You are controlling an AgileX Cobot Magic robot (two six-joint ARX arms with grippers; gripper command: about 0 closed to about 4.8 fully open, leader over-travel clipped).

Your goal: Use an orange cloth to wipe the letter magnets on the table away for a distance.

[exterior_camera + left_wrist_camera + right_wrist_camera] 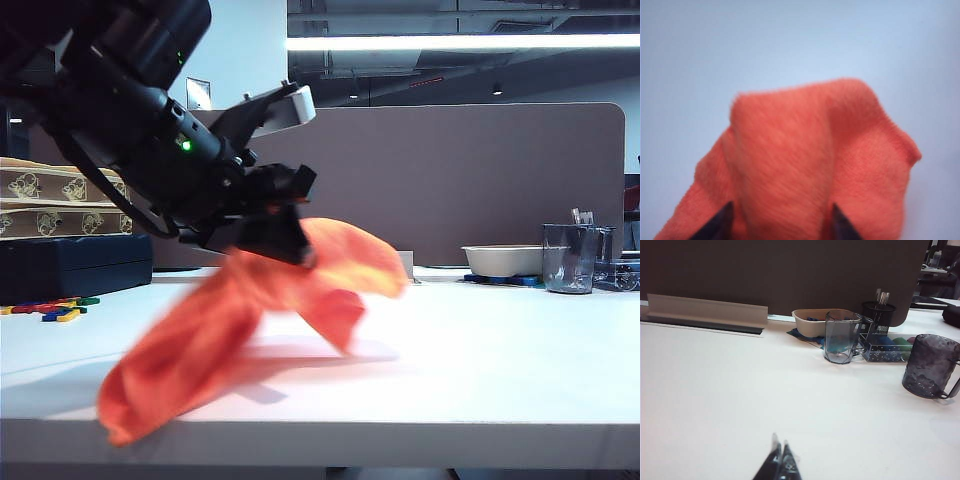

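Midway over the white table, the left gripper hangs above the surface with the orange cloth trailing beneath it, one blurred end drooping to the table's front edge and a fold billowing out toward the brown partition. From the left wrist view the cloth bulges between two dark fingertips that stand apart on either side of it; whether those jaws are pinching the fabric or letting it go cannot be told from the pictures. The letter magnets, a small heap of red, green, blue and yellow pieces, lie well apart from the cloth at the far left, near a dark box. The right gripper is held well up over bare table on the other side, its jaws pressed together on nothing, with a clear cup and a smoky mug beyond. Soft, light and floppy, the cloth looks likely to sag and fold wherever it is unsupported, so a firm pinch on a bunched middle section would probably let enough fabric drag flat to sweep the featherweight letters along.
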